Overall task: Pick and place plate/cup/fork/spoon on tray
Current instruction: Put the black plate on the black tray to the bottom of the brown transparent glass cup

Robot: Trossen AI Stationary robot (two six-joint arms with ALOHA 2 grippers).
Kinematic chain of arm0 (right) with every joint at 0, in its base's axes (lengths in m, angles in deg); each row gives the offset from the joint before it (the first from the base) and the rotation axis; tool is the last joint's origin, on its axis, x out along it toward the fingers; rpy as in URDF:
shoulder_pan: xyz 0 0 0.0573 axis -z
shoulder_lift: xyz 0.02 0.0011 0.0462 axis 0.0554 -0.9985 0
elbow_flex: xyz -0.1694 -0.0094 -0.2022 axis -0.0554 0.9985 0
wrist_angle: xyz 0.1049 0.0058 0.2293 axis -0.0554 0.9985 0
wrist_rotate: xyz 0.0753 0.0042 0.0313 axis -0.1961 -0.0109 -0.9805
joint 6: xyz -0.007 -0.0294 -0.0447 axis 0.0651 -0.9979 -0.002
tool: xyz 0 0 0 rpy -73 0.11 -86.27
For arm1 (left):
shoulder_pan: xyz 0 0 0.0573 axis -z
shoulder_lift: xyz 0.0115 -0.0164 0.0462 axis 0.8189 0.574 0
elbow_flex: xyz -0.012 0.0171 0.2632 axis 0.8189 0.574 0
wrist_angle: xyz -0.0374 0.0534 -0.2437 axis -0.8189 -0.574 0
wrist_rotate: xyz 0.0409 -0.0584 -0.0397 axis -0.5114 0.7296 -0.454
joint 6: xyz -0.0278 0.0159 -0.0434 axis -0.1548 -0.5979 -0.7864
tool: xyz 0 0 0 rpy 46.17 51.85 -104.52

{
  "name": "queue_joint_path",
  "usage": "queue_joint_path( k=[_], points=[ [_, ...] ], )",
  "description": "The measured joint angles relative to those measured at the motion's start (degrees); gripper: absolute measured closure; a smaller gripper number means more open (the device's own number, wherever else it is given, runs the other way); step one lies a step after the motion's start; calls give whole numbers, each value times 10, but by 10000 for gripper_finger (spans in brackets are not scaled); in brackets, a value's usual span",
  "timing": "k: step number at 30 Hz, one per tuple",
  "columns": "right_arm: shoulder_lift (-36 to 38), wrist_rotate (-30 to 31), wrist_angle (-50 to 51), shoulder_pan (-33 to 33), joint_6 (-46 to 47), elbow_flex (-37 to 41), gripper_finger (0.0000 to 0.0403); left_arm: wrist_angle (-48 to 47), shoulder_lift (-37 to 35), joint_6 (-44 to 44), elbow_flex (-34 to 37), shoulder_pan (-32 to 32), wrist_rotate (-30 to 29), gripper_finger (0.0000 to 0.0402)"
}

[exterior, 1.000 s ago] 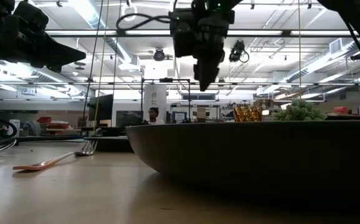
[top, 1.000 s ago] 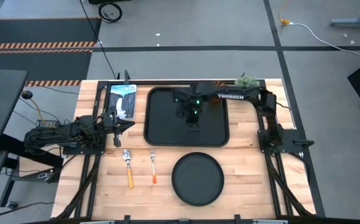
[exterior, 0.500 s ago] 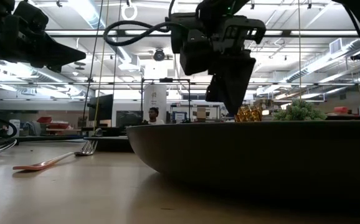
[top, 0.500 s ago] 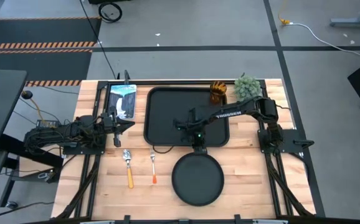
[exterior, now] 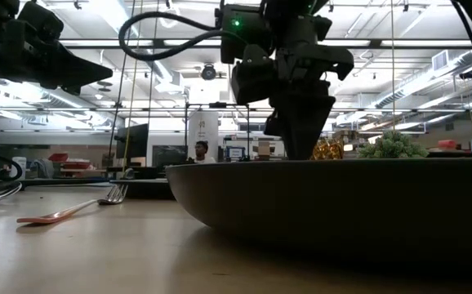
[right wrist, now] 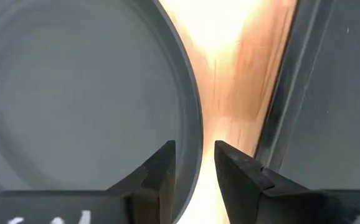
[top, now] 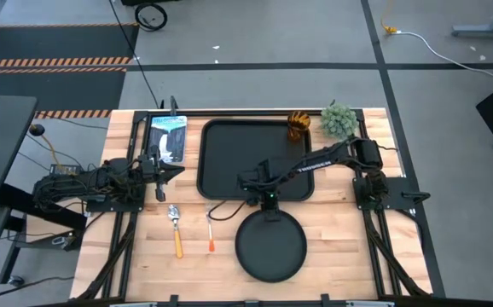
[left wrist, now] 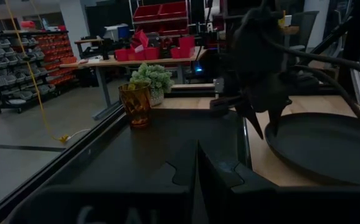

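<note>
The round black plate (top: 270,246) lies flat on the wood near the table's front edge. My right gripper (right wrist: 194,152) is open and points down at the plate's far rim (right wrist: 192,118), one finger over the plate and one outside it, touching nothing that I can see. It also shows in the high view (top: 268,207). The black tray (top: 229,162) lies behind it. The amber cup (top: 298,125) stands upright at the tray's far right corner. The spoon (top: 176,226) and fork (top: 210,228) lie left of the plate. My left gripper (top: 171,170) waits shut at the table's left.
A small green potted plant (top: 339,119) stands right of the cup. A blue and white packet (top: 168,136) lies at the far left. A dark cable (top: 221,213) trails from the right arm over the wood near the fork. Bare wood lies right of the plate.
My right gripper has come from over the middle of the tray toward the table's near edge and gone down, ending at the plate's far rim. The arm no longer covers the cup. Plate, fork and spoon have stayed in place.
</note>
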Motion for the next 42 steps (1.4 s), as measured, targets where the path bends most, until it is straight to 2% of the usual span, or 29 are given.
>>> queue_joint_path(
  k=[11, 24, 42],
  points=[
    [0, 4, -7, -5, -8, 0, 281, 0, 0, 0, 0, 0, 0, 377],
    [0, 12, -43, -6, -8, 41, 284, 0, 0, 0, 0, 0, 0, 377],
    [0, 4, -43, -6, -24, 41, 362, 0, 0, 0, 0, 0, 0, 377]
  ],
)
